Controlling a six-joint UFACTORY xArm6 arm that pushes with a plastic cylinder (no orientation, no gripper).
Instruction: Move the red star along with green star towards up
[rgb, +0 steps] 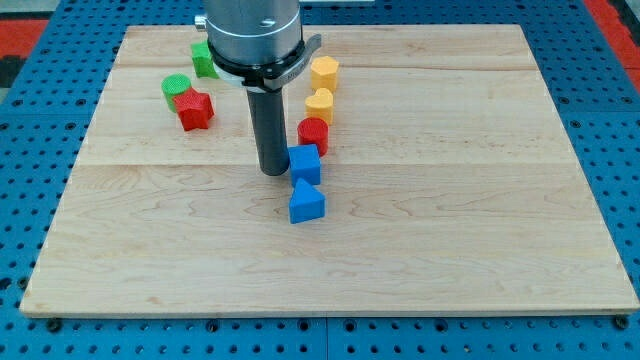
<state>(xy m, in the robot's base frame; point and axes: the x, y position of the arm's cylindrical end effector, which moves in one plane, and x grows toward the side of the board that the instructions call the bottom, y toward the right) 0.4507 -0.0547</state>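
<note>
My tip (272, 172) rests on the wooden board (480, 240) near its middle, a bare rod end holding nothing. It sits just left of the blue cube (305, 163), close enough that I cannot tell if they touch.

The red star (194, 108) lies well apart from my tip, up and to the view's left, in the board's upper-left quarter. Touching its upper-left side is a green block (177, 87), rounded and ribbed on top; whether it is the star shape I cannot tell. A second green block (205, 60) stands nearer the top edge, partly hidden by the arm's housing (255, 35), shape unclear.

Right of my tip runs a column: yellow hexagonal block (324, 72) at top, a second yellow block (320, 103) below it, red cylinder (313, 133) next, then the blue cube, then a blue wedge-like block (306, 203) lowest. Neighbours in the column touch or nearly so.

Room: bare wood between the red star and the left edge, and a narrower strip up to the top edge, with the second green block standing in that strip to the right. Right half and bottom band of the board are open wood.
</note>
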